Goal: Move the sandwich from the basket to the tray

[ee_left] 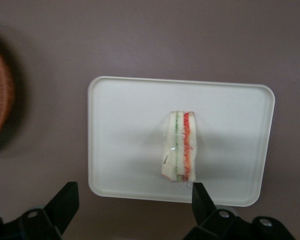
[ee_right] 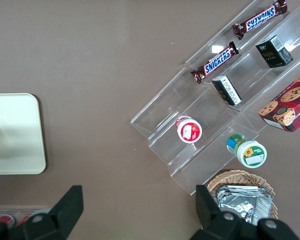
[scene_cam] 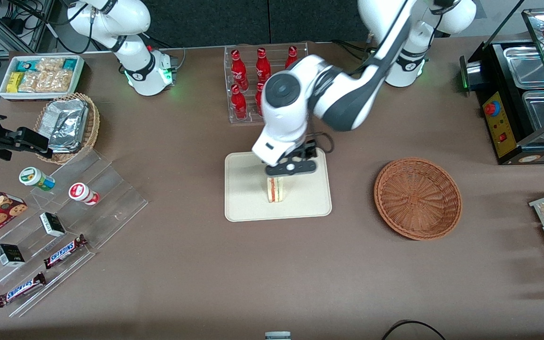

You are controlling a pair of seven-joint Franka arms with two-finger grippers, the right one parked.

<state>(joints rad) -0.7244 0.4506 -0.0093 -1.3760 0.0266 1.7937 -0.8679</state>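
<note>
sandwich standing on edge on tray, basket empty | gripper just above it, fingers spread, holding nothing | prob light, soft, squashy, wrap maybe slick: pinch bread faces gently, mid-wedge

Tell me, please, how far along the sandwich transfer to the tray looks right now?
Essentially done: the sandwich stands on the tray, and the basket is empty. The gripper hangs open above the tray, holding nothing. Only pulling the arm away remains.
</note>
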